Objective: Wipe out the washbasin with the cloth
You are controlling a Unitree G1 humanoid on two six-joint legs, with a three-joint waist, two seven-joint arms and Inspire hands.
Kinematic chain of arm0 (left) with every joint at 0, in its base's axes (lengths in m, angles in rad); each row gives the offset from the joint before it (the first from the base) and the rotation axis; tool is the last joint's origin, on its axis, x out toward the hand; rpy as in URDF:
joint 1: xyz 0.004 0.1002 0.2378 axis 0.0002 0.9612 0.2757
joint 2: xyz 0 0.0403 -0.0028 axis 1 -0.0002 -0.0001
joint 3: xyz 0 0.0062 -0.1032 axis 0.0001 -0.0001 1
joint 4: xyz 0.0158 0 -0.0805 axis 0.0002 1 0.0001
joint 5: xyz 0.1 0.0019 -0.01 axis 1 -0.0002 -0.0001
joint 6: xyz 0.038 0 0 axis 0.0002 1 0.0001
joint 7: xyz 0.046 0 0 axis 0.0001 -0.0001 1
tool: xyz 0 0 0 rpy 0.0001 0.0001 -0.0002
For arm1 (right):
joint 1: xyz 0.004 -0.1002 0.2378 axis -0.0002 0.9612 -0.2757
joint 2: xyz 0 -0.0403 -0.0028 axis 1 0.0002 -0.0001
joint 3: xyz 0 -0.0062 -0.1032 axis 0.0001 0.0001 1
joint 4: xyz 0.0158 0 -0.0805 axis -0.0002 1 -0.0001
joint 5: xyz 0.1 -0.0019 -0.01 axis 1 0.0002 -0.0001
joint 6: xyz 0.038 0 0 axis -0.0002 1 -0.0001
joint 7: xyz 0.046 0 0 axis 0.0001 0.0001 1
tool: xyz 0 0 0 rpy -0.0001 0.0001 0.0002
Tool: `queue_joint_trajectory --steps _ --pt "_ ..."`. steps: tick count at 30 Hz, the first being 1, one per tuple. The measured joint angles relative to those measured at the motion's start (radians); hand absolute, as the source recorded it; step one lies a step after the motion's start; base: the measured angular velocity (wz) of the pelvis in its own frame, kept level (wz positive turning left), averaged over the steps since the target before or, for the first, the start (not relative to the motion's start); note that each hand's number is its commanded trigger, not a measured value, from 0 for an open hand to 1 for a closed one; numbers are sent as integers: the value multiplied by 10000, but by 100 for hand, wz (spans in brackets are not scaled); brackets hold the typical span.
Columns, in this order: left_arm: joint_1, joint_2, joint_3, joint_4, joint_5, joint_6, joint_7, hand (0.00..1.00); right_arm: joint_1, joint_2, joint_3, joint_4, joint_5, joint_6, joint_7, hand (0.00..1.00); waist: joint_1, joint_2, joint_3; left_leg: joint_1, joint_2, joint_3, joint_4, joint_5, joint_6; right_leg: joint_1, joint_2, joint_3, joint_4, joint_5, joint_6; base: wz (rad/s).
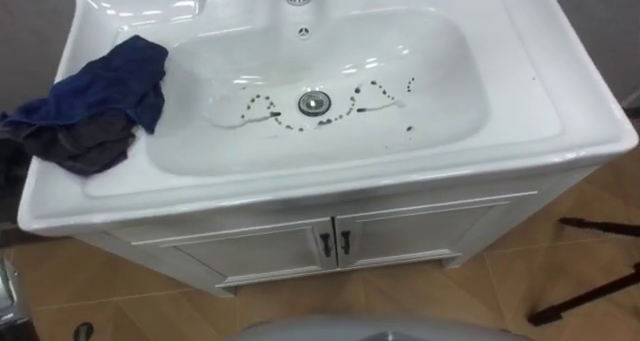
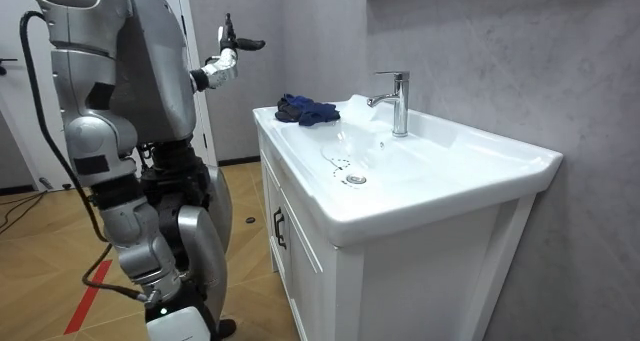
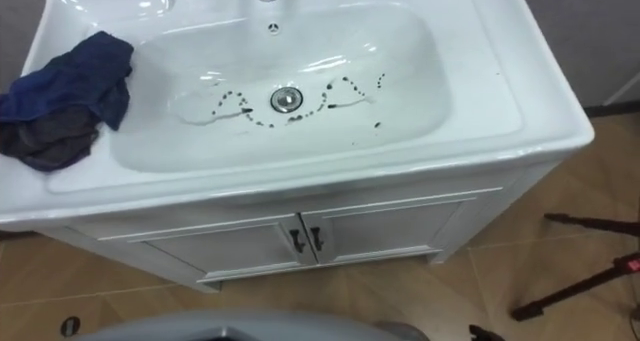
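Your left robot hand [image 2: 230, 53] is raised, fingers spread, empty. Blue cloth [image 1: 95, 101] sits frame-left on the basin [image 1: 430, 71] (marks [image 1: 262, 106] around drain [image 1: 314, 103]).

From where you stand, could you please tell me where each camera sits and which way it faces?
Left eye view: on the head, looking down into the basin; torso edge at the bottom.
Right eye view: beside it, same downward look.
Room view: off the vanity's end, looking along it; robot's body, raised left robot hand.
All share the basin and blue cloth.
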Motion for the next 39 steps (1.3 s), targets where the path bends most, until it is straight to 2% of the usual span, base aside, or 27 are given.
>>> queue_joint_trajectory --steps 1,4,11,17,21,22,24,30,32,39 --pt "-85 54 -134 -84 30 0 -13 0 13 -2 -18 53 -4 0 41 0 -165 -42 31 -11 -8 42 -8 0 0 -6 -6 -17 10 -7 12 0" --pt "-106 107 -525 -134 41 2 -146 0 55 -8 -17 59 -107 25 94 0 -419 -33 12 11 2 207 -7 0 -1 -24 9 70 30 -8 14 -7" --pt "-105 99 -1870 28 141 89 -451 0 106 58 14 340 -518 426 225 0 -928 -163 -4 158 11 271 -13 0 -1 -20 73 423 64 -2 10 -13" --pt "-120 70 -2702 1520 513 174 -952 0 114 118 122 340 -819 528 342 0 -940 -279 13 240 23 288 -58 0 -1 -176 188 940 225 22 13 -24" --pt "-118 -140 -3043 1889 501 467 -1273 0 86 194 130 342 -804 675 375 0 -980 -314 -45 270 33 288 -150 -1 -1 -190 211 970 189 41 33 1" --pt "-118 -157 -3121 1911 503 533 -1281 0 137 209 168 335 -804 701 373 0 -1008 -350 -27 272 36 288 -162 -1 0 -194 215 970 178 63 36 0" --pt "-119 -164 -3166 2079 515 553 -1276 0 116 209 226 310 -804 762 365 0 -984 -376 -45 279 42 273 -159 -1 0 -168 221 962 171 114 36 -6" --pt "-143 -179 -3587 3085 511 617 -1274 0 -102 215 221 327 -1053 849 633 0 -1258 -272 -8 285 37 270 -159 -1 0 -170 211 961 174 180 44 -1" --pt "-156 -192 -3759 3520 513 642 -1361 0 -241 215 220 338 -1172 906 672 0 -1292 -232 -3 252 36 266 -162 -1 0 -210 216 979 180 180 44 0" --pt "-154 -298 -3805 3970 505 707 -1742 0 -328 219 216 333 -1178 1098 676 0 -1302 -228 3 217 51 251 -165 -3 4 -344 235 976 341 177 37 0"
